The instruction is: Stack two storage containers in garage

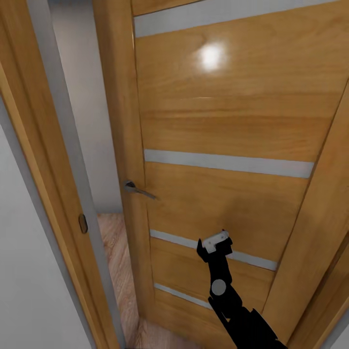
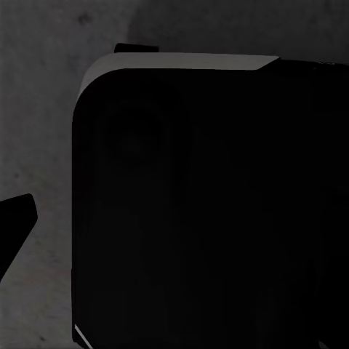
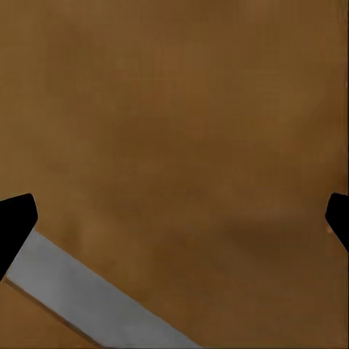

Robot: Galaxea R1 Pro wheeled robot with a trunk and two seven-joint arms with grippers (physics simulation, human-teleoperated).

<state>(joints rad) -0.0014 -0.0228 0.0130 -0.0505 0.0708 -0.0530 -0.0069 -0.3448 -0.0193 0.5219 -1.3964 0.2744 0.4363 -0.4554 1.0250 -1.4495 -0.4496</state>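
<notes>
- Honey-coloured wood takes up most of what we see from the head: a door (image 1: 232, 121) with pale grey horizontal strips (image 1: 228, 162) set across its face, standing just ahead of us and partly ajar.
- To its left we see the wooden door frame (image 1: 43, 160) with a grey inner edge, and beyond that a plain pale wall (image 1: 24, 291).
- Through the gap between door and frame, a narrow slice of light wood-plank floor (image 1: 114, 252) shows, with a pale wall (image 1: 87, 97) rising behind it.
- In the left wrist view a big black rounded body (image 2: 203, 211) with a pale top edge blocks most of the picture; around it lies a dark grey, mottled surface (image 2: 43, 109).
- Our right arm (image 1: 232, 305), black, reaches up from the lower edge of the head view toward the door's lower half.
- The right gripper (image 3: 178, 218) has its fingers (image 3: 14, 218) spread wide, and it faces the wood and one grey strip close up; whether it touches the door we cannot tell.
- Of the left gripper we make out one dark fingertip (image 2: 14, 218); we cannot tell whether that hand is apart or together.
- A metal lever handle (image 1: 138, 190) sits at the door's left edge.
- A small dark strike plate (image 1: 83, 223) sits on the frame.
- We cannot place the storage containers from here.
</notes>
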